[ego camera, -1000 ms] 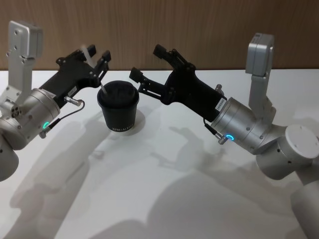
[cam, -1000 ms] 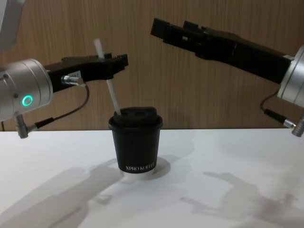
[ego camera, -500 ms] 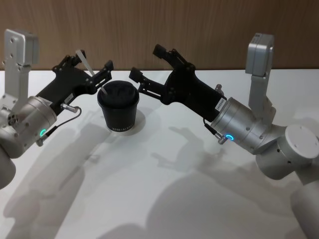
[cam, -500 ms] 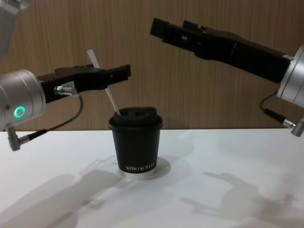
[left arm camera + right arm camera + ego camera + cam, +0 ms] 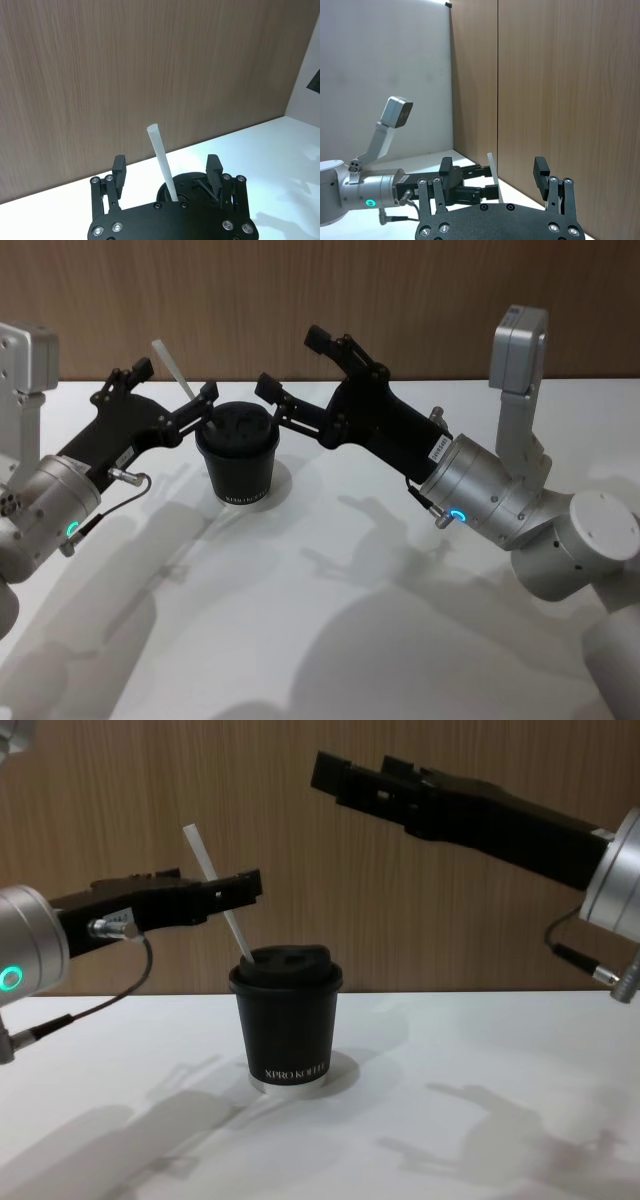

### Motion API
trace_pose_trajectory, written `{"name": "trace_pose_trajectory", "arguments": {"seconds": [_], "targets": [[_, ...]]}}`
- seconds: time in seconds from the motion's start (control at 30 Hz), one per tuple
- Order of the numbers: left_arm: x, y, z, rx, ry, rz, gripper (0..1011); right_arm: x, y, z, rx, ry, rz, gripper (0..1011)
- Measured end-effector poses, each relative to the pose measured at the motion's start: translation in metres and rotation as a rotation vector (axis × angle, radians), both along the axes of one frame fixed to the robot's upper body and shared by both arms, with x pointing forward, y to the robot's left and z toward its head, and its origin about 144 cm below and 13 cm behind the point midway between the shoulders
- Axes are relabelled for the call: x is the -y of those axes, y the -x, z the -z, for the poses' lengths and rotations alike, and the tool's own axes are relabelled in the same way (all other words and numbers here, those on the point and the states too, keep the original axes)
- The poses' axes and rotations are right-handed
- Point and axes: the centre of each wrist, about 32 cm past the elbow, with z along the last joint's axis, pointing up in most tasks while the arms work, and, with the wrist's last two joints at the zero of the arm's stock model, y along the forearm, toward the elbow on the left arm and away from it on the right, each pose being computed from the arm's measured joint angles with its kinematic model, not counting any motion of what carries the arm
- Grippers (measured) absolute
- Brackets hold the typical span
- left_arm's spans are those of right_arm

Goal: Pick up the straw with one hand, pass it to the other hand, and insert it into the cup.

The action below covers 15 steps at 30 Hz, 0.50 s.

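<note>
The black lidded cup (image 5: pixel 238 465) (image 5: pixel 287 1020) stands on the white table. The white straw (image 5: pixel 168 360) (image 5: pixel 200 850) (image 5: pixel 162 160) sticks out of the lid's left side and leans away to the left. My left gripper (image 5: pixel 178 380) (image 5: pixel 245 885) (image 5: pixel 165 162) is open to the left of the cup, level with the straw's upper half; its fingers stand wide on either side of the straw without touching it. My right gripper (image 5: pixel 288 360) (image 5: pixel 335 775) (image 5: pixel 492 163) hangs open above and behind the cup's right side, holding nothing.
The white table (image 5: pixel 300 620) spreads bare in front of the cup. A brown wooden wall (image 5: pixel 400 290) closes the back. Both black forearms slope up toward their fingertips from either side.
My left gripper has opened off the straw and drawn back to the left and lower. The straw stays in the lid, leaning further left. The right arm has barely moved.
</note>
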Motion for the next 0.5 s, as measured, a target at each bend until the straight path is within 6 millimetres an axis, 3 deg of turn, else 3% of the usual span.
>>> {"name": "trace_pose_trajectory", "arguments": {"seconds": [0.5], "targets": [[-0.008,0.022,0.006,-0.009,0.024,0.006,1000,0.006,0.016,0.004,-0.026,0.067,0.056,1001]]}}
